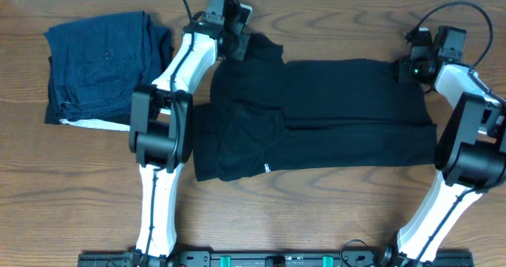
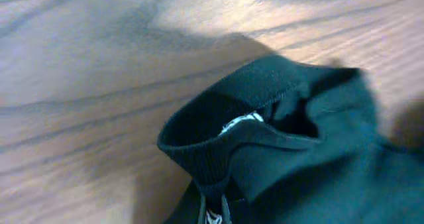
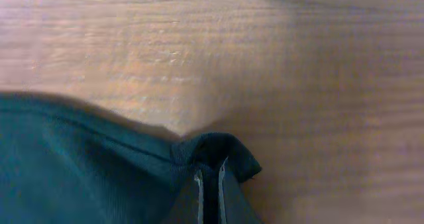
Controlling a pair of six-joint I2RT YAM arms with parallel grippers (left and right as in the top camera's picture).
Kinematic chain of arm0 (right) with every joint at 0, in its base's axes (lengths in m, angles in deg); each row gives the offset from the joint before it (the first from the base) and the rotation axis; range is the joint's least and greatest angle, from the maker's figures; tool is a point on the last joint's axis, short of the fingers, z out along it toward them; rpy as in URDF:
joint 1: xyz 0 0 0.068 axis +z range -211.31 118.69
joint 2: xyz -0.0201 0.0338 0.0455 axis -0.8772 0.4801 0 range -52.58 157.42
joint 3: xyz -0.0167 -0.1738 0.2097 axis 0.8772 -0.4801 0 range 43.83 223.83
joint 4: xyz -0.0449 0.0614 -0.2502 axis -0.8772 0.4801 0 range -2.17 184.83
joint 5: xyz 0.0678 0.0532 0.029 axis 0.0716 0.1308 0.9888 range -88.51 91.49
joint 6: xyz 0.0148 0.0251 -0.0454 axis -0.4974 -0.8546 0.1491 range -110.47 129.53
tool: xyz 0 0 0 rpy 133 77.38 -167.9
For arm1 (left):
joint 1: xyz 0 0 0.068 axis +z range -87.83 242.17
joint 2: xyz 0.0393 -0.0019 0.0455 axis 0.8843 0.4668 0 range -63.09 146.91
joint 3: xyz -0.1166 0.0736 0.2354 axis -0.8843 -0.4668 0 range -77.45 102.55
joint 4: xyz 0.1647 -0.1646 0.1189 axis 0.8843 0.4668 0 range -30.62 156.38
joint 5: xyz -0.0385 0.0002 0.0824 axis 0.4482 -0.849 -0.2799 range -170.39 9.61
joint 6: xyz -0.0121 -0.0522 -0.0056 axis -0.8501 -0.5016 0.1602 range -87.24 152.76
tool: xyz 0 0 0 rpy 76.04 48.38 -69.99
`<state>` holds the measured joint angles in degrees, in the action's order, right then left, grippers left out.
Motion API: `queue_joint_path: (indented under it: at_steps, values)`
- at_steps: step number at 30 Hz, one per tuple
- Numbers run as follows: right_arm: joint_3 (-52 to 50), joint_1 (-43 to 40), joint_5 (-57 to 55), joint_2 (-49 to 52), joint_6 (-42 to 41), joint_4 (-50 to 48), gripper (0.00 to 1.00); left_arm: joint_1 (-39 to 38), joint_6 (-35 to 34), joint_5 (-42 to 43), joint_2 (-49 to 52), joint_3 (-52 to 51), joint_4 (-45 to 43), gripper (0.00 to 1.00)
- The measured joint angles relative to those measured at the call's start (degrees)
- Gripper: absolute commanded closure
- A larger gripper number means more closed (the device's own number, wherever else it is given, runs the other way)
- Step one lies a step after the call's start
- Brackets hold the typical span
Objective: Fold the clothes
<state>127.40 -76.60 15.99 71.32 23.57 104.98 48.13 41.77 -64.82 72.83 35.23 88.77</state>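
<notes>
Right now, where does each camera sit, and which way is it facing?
Overhead: fixed above the wooden table, looking straight down on the black T-shirt and folded navy garments; left arm and right arm show.
Left wrist: on the left gripper, barely in frame, facing the collar and white tag.
Right wrist: on the right gripper, which pinches a shirt edge.
Shared: all three see T-shirt and table.

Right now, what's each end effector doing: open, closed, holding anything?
Left end effector: closed, pinching the plain black thin-fabric T-shirt at its collar.
Right end effector: closed, pinching the same T-shirt's edge.
</notes>
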Motion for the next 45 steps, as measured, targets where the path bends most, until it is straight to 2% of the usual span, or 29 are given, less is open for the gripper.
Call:
queue_joint_path:
  at_steps: [9, 14, 17, 24, 30, 35, 41, 45]
  values:
    - [-0.07, 0.0, -0.15, -8.46, 0.02, 8.61, 0.99, -0.04, 0.0, 1.01, -10.08, 0.0, 13.0, 0.94]
    - [-0.07, 0.0, -0.09, -12.26, -0.02, 16.22, 0.99, -0.07, -0.02, 3.48, -14.8, 0.07, 23.56, 0.94]
    - [-0.09, 0.0, 0.07, -14.69, -0.63, 22.1, 0.99, -0.35, 0.0, 5.46, -15.96, 0.39, 31.78, 0.94]
    - [-0.11, -1.81, -0.09, -17.79, -1.33, 31.61, 0.99, -0.98, -1.95, 6.97, -15.98, 0.2, 42.45, 0.94]
    - [-1.22, -6.84, -2.62, -17.79, -2.62, 36.0, 0.99, -1.03, -5.84, 7.06, -15.98, -3.13, 47.08, 0.94]
    - [-3.39, -9.51, -3.32, -17.79, -3.37, 36.04, 0.99, -1.05, -8.07, 7.3, -15.98, -9.64, 44.89, 0.94]
    - [-7.1, -9.77, -3.65, -17.79, -3.61, 32.59, 0.99, -1.07, -9.73, 7.69, -15.98, -20.31, 42.66, 0.94]
    - [-9.7, -9.77, -3.72, -17.79, -3.96, 30.05, 0.99, -1.07, -10.36, 7.89, -15.98, -22.34, 42.86, 0.94]
